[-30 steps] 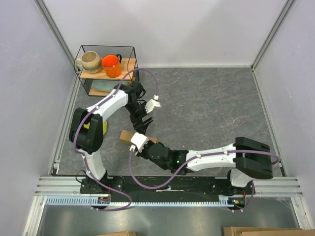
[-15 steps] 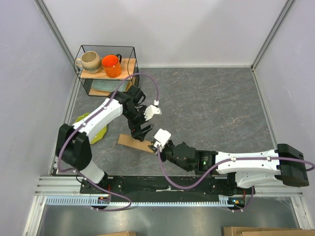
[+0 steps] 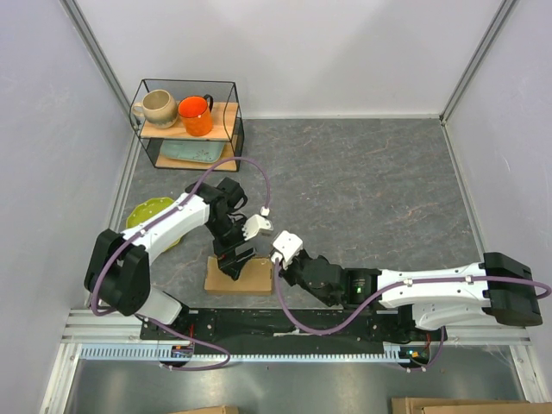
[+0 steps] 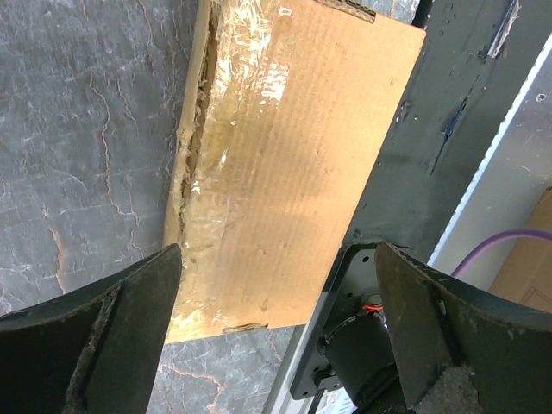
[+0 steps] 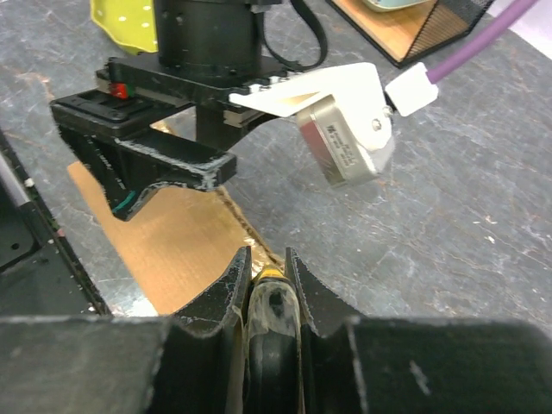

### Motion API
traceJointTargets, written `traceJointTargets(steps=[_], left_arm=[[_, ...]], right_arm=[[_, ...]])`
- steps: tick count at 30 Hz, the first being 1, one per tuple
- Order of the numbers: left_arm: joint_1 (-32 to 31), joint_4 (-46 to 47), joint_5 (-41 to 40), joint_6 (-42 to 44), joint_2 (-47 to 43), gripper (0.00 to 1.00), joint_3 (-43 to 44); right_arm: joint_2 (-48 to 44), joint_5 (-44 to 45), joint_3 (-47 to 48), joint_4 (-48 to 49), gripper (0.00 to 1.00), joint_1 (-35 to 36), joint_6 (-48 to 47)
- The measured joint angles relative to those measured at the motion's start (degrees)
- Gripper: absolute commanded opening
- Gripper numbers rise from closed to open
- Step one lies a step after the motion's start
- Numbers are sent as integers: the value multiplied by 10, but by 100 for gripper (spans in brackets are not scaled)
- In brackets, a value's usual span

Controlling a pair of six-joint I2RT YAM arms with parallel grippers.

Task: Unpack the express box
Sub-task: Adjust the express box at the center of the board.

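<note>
Brown, flat, taped cardboard express box (image 3: 254, 278) lies on the grey stone-patterned bench (image 3: 371, 190) by its near edge. Left end effector (image 4: 278, 250) hovers over it, fingers spread wide. Right end effector (image 5: 267, 254) clamps a small dark yellow-tipped object (image 5: 272, 302) beside the box's edge.

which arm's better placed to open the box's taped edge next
Right, probably: the right end effector pinches a small yellow-and-black item at the express box's taped edge; the left end effector hovers open over its top.
</note>
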Motion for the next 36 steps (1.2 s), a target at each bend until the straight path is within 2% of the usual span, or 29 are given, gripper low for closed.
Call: traceJointTargets(steps=[6,13,19,23,28,29,30,32,36], left_arm=[[0,2,-1,0,-18,100,0],[0,39,-48,-1,-30,99,-3],[3,98,-107,-2,27,99,-8],[10,110,-116,-3,53,100,-5],[11,111,-117,-3,54,100,21],[15,116,-117,-6,54,95,30],[15,116,-116,-7,54,94,30],[18,113,-117,-9,55,90,33],[20,112,-116,-12,64,88,55]], right_arm=[[-17,24,-1,-1,0,0,-5],[-23,-9,-28,38,0,0,-17],[0,-48,-44,80,0,0,-32],[41,-70,-44,119,0,0,-19],[71,-88,-58,163,0,-5,39],[61,-97,-94,194,0,-23,89],[61,-97,-95,195,0,-23,91],[39,-136,-135,238,0,-58,161],[13,-221,-218,350,0,-180,302]])
